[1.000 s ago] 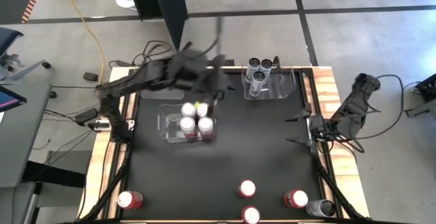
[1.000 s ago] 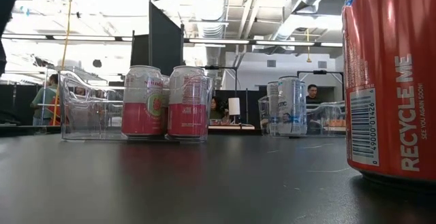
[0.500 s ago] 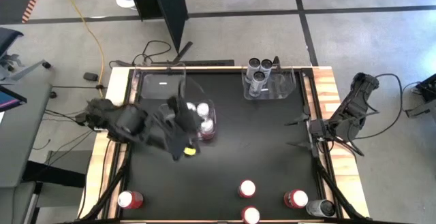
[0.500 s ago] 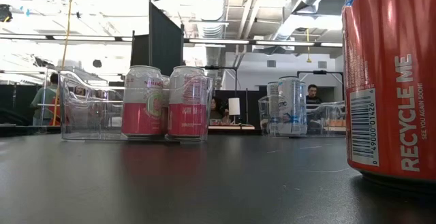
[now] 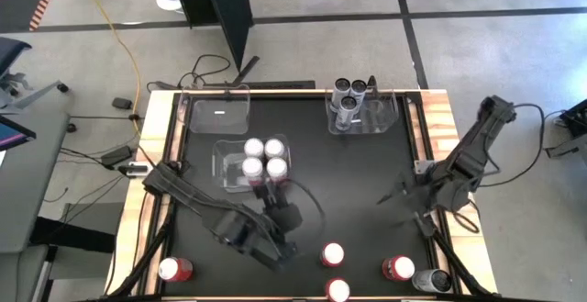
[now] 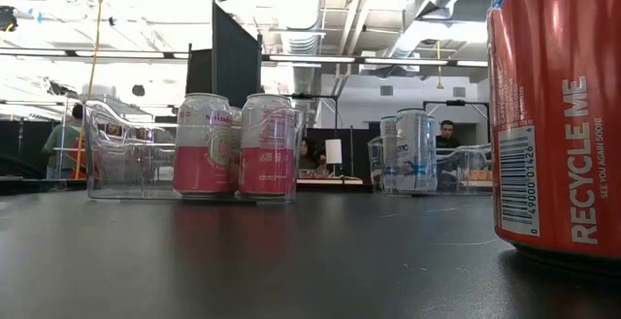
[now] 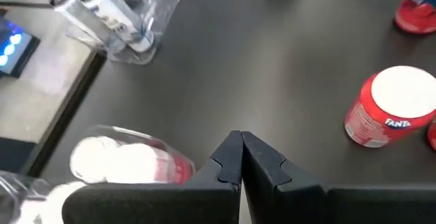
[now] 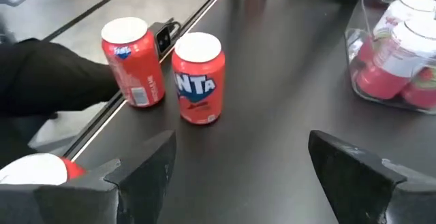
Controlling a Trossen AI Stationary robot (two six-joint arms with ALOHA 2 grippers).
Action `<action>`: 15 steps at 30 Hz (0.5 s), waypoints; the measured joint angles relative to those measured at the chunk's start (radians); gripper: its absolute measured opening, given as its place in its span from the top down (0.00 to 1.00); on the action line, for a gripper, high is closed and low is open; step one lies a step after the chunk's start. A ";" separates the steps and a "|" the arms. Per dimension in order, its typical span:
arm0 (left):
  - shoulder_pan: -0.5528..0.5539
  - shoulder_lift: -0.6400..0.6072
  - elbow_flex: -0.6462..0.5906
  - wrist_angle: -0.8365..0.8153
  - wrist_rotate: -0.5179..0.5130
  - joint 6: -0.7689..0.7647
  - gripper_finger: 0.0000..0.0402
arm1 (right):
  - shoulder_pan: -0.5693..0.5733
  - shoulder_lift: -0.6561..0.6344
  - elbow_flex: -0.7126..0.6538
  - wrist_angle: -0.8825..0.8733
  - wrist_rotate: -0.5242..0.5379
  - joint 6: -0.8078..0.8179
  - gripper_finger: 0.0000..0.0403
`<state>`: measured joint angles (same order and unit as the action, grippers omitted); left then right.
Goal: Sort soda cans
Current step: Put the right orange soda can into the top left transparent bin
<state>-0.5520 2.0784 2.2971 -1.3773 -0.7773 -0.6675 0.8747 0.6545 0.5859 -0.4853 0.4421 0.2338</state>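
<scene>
Left gripper (image 7: pixel 240 157) fingers are clenched on nothing, a red Fanta can (image 7: pixel 388 116) just ahead. Right gripper (image 8: pixel 238 166) fingers spread wide, released, another Fanta can (image 8: pixel 199 78) ahead between them.

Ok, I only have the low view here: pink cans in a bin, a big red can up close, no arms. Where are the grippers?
Observer: The left gripper is shut and empty, high over the table between the bin of pink cans and a red can.
Operator: And the right one?
Observer: The right gripper is open, holding nothing, near the table's right edge.
Operator: What's left loose?
Observer: Four red cans and one dark can along the near edge.
</scene>
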 joint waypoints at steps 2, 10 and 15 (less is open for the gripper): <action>-0.002 0.030 0.000 0.000 -0.006 -0.033 1.00 | -0.008 0.047 0.019 0.020 -0.003 -0.014 0.13; -0.042 0.066 -0.030 0.160 -0.110 -0.013 1.00 | -0.033 0.207 0.114 -0.002 -0.152 -0.025 0.13; -0.040 0.070 -0.098 0.290 -0.110 0.029 1.00 | -0.011 0.287 0.180 -0.134 -0.253 0.055 0.13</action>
<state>-0.5918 2.1488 2.1987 -1.0873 -0.8877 -0.6381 0.8632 0.9414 0.7662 -0.6192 0.1890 0.2889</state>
